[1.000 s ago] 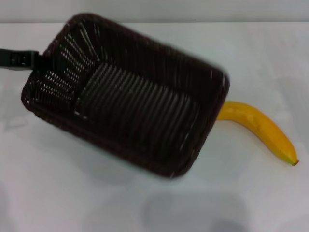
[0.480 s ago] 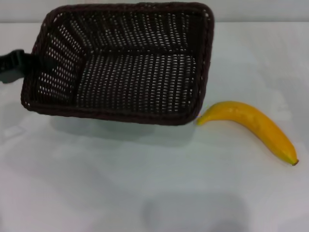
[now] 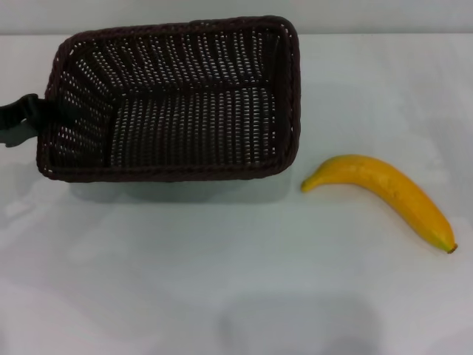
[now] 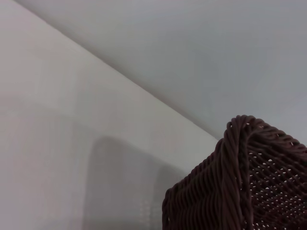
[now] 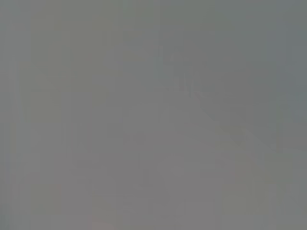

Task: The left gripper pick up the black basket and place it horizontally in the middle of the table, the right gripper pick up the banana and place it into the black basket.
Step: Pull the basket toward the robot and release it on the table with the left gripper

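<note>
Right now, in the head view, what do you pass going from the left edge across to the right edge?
left gripper at the basket's left end → black basket → bare strip of white table → banana, its dark tip farthest right.

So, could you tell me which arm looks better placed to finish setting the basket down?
The left. The left gripper is at the black basket's left end, which looks held above the table, apart from the banana. The right gripper is in no view.
</note>
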Controlling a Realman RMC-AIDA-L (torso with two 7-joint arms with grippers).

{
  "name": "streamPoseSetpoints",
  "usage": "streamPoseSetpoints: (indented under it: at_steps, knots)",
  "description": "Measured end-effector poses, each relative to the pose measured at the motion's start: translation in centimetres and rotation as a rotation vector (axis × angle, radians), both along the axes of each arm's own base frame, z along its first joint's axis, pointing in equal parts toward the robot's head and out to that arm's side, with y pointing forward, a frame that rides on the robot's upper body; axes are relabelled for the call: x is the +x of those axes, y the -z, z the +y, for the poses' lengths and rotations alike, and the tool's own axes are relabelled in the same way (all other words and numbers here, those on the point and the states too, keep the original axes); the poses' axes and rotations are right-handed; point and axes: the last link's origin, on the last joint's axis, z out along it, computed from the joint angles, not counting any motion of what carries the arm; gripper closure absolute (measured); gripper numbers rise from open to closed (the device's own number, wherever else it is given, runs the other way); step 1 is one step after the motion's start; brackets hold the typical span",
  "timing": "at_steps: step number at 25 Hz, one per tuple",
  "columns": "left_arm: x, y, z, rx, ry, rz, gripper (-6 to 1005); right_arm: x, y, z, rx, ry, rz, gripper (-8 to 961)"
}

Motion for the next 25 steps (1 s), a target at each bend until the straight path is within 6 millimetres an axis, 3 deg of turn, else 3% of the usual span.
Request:
streamPoseSetpoints:
  at_steps: [13,25]
  knots:
    - [-0.1,1.5,1.4,0.018,-0.062,0.043,838,0.4,-0.1,-0.4,0.001,0.013,-0.001,142]
    - [1.8,3.2,2.8,-0.038,-0.017,0.085,812,0.6,-0.1,-0.5,0.009,0.020,0.007,142]
